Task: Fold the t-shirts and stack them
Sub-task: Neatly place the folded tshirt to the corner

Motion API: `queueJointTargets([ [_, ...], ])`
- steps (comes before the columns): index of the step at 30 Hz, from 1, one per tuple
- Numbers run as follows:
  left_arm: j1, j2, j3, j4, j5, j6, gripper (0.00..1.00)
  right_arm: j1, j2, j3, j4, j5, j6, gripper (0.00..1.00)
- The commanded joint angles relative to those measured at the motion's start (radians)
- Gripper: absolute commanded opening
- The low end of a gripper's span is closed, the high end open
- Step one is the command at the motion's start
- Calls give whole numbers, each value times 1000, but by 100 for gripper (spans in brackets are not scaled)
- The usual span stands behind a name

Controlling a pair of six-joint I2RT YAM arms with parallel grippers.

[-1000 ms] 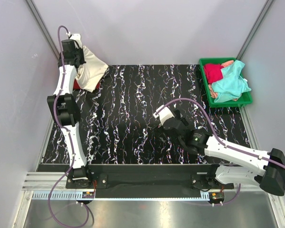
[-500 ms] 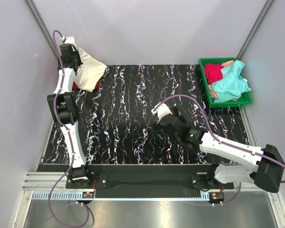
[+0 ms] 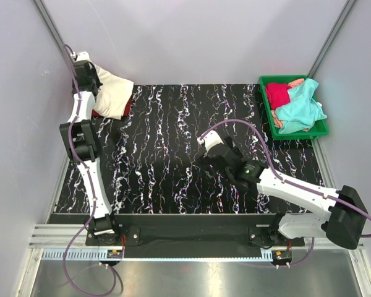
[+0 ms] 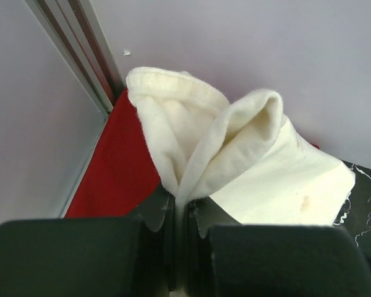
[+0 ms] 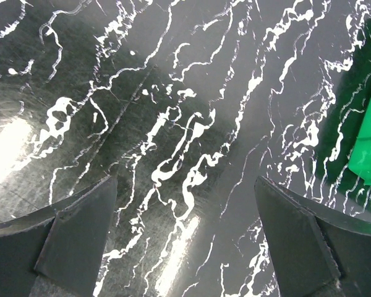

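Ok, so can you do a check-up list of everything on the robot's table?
Surface: black marbled table, bare in the middle.
Job's things: cream-white shirt bunched in the far left corner, with a red shirt beneath it; teal shirt and crimson shirt heaped unfolded in the green tray at the far right.
Clutter: nothing seen.
Grippers: left tool shut on a fold of the cream-white shirt; right tool open, empty, above the bare table.
Cables: purple cables loop along both arms, not touching the shirts.
Surroundings: pale walls on three sides.
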Motion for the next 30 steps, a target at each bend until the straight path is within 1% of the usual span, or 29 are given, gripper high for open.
queueJointTargets([
  [1,-10,-97,-4,77,2,-32,0,-7,-4,58,25,-23,15,100],
  [6,-101,-258,-151,63,-32,-6,0,-9,-56,31,28,-29,39,100],
  [7,-118,-307,-170,62,-53,-3,0,-9,-67,17,30,-31,41,100],
  [10,-187,-384,-229,31,-115,17,0,-7,-116,-4,13,-49,87,100],
  [15,-267,-450,-254,2,-155,19,0,-9,-183,-37,1,-69,108,100],
  [20,-288,-462,-253,2,-135,-37,0,-7,-222,-52,-19,-74,128,100],
  [23,-288,-423,-205,-25,-132,-60,0,-9,-220,-53,-9,-74,130,100],
  [25,-287,-398,-200,-21,-124,-63,0,-7,-213,-49,-5,-77,128,100],
  [30,-241,-354,-196,-10,-77,-87,0,-9,-177,-40,4,-69,130,100],
])
